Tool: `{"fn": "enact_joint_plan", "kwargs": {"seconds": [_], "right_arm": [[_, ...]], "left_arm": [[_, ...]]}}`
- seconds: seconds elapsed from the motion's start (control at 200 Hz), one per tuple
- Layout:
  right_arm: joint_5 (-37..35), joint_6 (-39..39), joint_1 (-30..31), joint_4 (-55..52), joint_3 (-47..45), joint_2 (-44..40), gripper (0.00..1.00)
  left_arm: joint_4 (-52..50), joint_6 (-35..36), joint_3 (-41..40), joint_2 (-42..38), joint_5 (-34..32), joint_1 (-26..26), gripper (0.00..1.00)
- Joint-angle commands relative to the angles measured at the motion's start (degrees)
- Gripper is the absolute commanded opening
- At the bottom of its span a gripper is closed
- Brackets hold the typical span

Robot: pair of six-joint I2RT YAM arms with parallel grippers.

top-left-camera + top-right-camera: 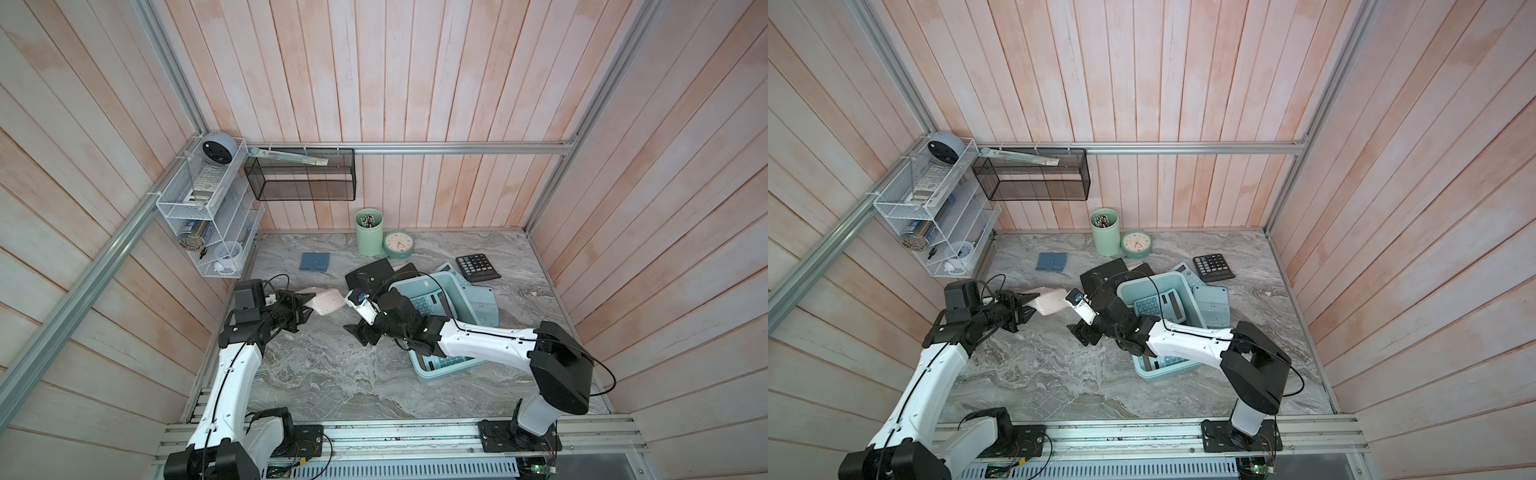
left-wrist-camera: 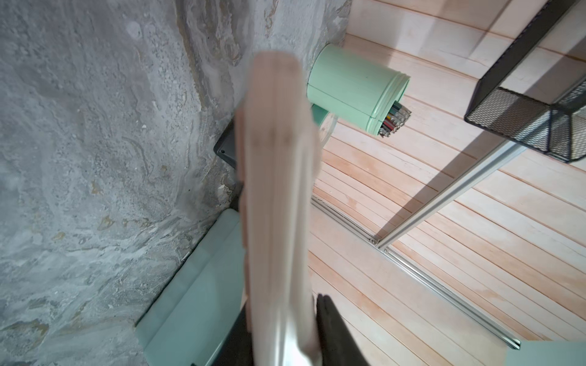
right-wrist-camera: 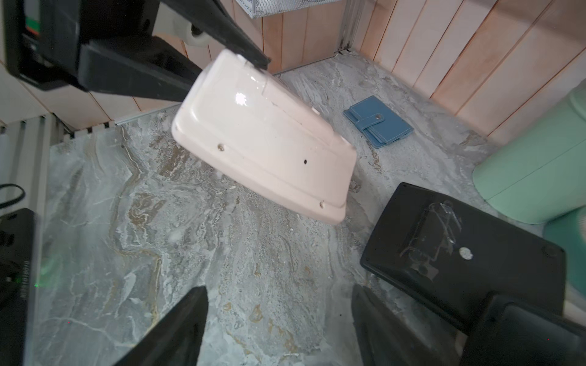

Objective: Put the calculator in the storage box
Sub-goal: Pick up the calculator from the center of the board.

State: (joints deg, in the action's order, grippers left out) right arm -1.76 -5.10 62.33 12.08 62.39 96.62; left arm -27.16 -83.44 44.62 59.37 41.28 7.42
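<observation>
**Waiting on the drop: part filled, one in the air**

On the grey marbled tabletop (image 1: pixel 332 374) sits the shallow light aqua plastic storage box (image 1: pixel 415 282). It already holds an aqua desk calculator (image 1: pixel 424 305) lying keys-up, and a second seems to lie at the box's near end, under the right arm. Outside the box lie a black face-down calculator (image 1: pixel 370 272), an aqua face-down calculator (image 1: pixel 482 307) and a black keys-up calculator (image 1: pixel 478 268).

The pale pink rounded plastic calculator (image 1: pixel 328 305) hangs above the table, clear of the box and near its left side. Its smooth, glossy back with small screw holes faces the right wrist camera, and its keys are hidden. The left gripper (image 1: pixel 307 306) is clamped on one end of it. The right gripper (image 1: pixel 360 334) hangs spread and empty, well above the table between the pink calculator and the box. Judging by this, the carry and the release are yet to come.
</observation>
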Motion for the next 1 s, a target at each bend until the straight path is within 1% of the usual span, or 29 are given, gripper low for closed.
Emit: {"fn": "enact_joint_plan", "kwargs": {"seconds": [0.0,0.145,0.3,0.405,0.46,0.535,0.68,0.81,0.995], "right_arm": [[-10.54,-8.85,1.99,5.0,-0.94,-0.77,0.79],[-17.33,-13.08,3.68,8.39,-1.87,0.17,0.79],[-22.03,-15.5,4.52,11.91,-2.91,1.37,0.72],[-23.56,-17.05,4.99,14.01,-3.57,1.9,0.67],[-24.69,-17.44,5.47,15.19,-3.88,2.25,0.66],[-25.11,-18.65,6.24,16.5,-4.55,2.52,0.67],[-26.49,-18.55,7.97,18.15,-6.92,1.2,0.76],[-24.67,-16.07,8.16,17.98,-9.67,-0.55,0.78],[-23.89,-15.29,8.34,19.81,-12.22,-0.46,0.79]], "left_arm": [[-4.91,-3.51,2.1,1.32,-0.87,-2.06,0.0],[-4.16,-8.23,1.82,2.71,-0.5,-5.2,0.0],[-2.46,-12.19,0.94,3.46,-0.73,-7.95,0.0],[-1.38,-14.21,0.63,3.94,-1.2,-9.38,0.0],[-1.07,-14.64,0.54,4.36,-1.59,-9.96,0.0],[-0.93,-14.73,0.55,5.1,-1.96,-10.28,0.0],[-0.62,-14.73,0.46,6.18,-1.91,-10.41,0.0],[-0.56,-14.91,0.5,6.19,-2.08,-10.41,0.0],[-0.9,-14.83,0.62,6.43,-2.35,-10.41,0.0]]}}
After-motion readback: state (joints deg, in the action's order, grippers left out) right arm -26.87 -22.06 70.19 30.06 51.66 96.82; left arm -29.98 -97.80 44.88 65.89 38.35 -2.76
